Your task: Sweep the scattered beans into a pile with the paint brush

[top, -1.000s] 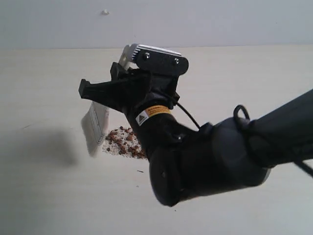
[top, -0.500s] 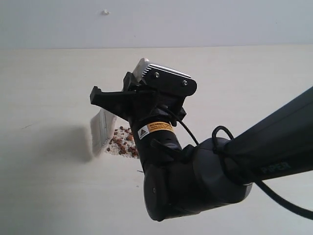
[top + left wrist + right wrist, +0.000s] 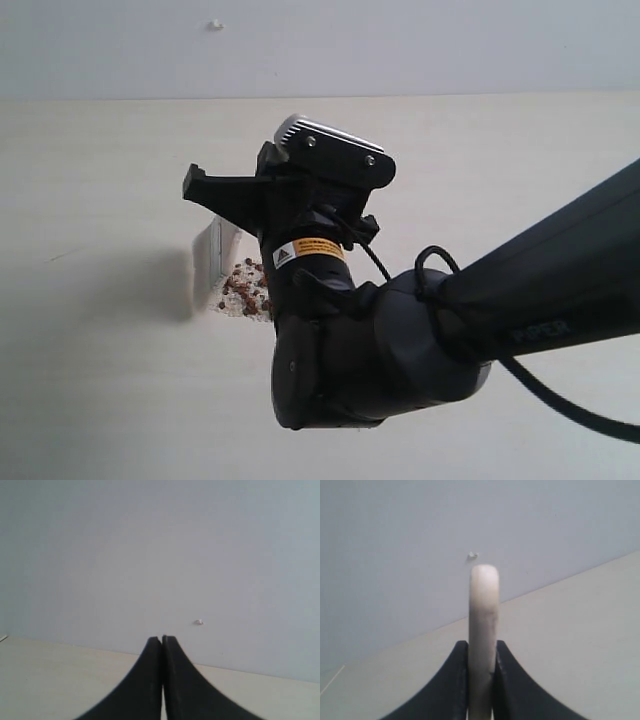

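Grips the paint brush [image 3: 483, 605] by its pale handle in the right claw [image 3: 482, 647], jaws narrow and pressed to the wood on both sides. Holds it roughly upright, bristles down at the table [image 3: 100, 400] (silver band just above them). Stands just left of the beans [image 3: 243, 290], a small reddish heap mixed with white grains [image 3: 226, 307], partly hidden behind the black arm [image 3: 400, 340]. Shows the left claw [image 3: 162, 641] closed tip to tip on nothing, facing the far wall [image 3: 150, 540].
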Available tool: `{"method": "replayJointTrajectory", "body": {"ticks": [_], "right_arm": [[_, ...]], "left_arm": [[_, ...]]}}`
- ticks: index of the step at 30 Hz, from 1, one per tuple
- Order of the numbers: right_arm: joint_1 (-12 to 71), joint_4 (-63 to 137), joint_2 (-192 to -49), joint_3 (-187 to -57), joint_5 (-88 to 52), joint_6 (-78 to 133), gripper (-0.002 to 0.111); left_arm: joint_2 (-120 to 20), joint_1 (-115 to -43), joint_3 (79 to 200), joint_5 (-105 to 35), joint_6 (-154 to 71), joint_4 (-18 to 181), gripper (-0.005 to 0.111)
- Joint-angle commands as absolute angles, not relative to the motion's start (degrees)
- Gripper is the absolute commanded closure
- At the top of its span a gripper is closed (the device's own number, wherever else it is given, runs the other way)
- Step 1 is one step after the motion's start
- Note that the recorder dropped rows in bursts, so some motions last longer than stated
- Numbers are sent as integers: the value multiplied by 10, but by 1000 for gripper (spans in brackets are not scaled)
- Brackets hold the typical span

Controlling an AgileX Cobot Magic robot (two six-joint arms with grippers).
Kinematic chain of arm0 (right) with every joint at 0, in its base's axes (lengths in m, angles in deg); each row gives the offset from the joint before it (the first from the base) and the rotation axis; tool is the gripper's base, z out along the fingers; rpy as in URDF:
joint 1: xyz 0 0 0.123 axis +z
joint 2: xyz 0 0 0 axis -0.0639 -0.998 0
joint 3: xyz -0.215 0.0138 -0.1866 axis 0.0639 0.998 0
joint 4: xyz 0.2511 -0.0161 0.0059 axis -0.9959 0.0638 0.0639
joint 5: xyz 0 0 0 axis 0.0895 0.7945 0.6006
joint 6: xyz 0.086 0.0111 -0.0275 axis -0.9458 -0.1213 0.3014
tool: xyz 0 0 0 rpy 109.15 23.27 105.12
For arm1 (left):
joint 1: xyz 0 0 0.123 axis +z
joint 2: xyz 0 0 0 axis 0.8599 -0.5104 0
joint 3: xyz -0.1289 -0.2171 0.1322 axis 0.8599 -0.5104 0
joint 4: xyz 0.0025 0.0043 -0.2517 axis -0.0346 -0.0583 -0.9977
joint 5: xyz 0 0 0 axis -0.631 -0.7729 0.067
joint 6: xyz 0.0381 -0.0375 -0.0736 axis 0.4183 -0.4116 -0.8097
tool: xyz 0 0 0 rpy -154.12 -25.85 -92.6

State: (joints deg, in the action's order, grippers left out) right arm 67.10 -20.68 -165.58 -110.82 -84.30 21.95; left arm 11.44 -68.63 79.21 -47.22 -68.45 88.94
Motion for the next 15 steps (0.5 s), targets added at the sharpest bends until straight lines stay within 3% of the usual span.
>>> {"method": "replayJointTrajectory", "body": {"ticks": [1, 15], "right_arm": [[673, -213, -1657, -1135, -843, 248, 108], [690, -283, -1685, -1155, -865, 249, 108]], "left_arm": [[118, -687, 790, -475, -683, 885, 107], [118, -687, 790, -475, -683, 885, 107]]}}
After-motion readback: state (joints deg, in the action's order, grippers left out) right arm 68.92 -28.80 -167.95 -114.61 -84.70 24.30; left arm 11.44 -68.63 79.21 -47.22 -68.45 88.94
